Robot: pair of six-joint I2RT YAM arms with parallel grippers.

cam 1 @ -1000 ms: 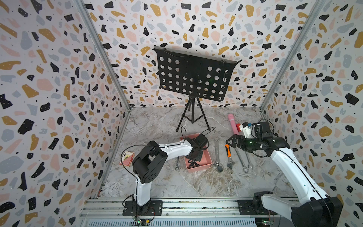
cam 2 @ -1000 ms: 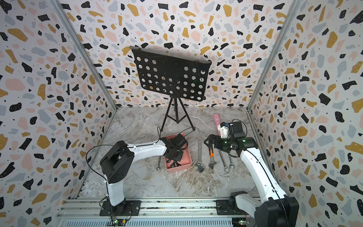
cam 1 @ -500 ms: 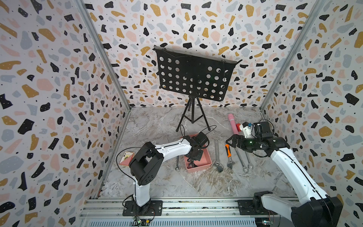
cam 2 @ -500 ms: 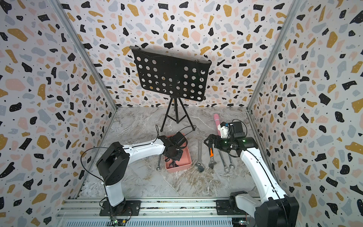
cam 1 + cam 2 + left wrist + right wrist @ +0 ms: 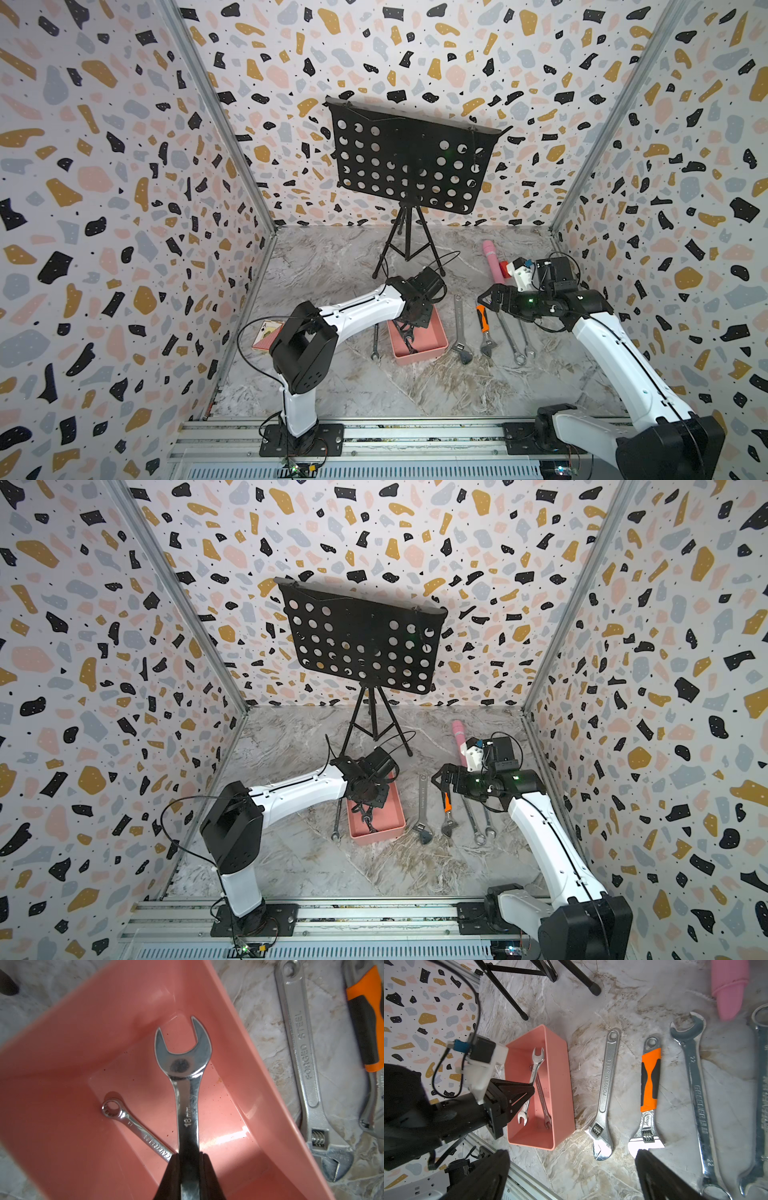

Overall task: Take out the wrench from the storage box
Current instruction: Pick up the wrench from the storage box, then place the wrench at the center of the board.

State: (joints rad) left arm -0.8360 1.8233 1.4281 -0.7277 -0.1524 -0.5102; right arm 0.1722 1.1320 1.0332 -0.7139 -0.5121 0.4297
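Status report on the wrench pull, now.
Left gripper shut on the wrench, not yet clear of the storage box. Right gripper open, holding nothing. Smaller wrench lies crossed beneath it in the box.

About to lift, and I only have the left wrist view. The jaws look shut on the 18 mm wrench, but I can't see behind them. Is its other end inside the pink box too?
Observer: Yes. In the right wrist view the left gripper pinches the wrench about mid-shaft. The open end hidden from you lies within the walls of the storage box.
Operator: And the small wrench beside it, where does it run once it passes out of my picture?
Observer: The small wrench crosses beneath the held one just ahead of the grip. It ends at the box's opposite end, also inside. Whether the two touch at the crossing I cannot tell.
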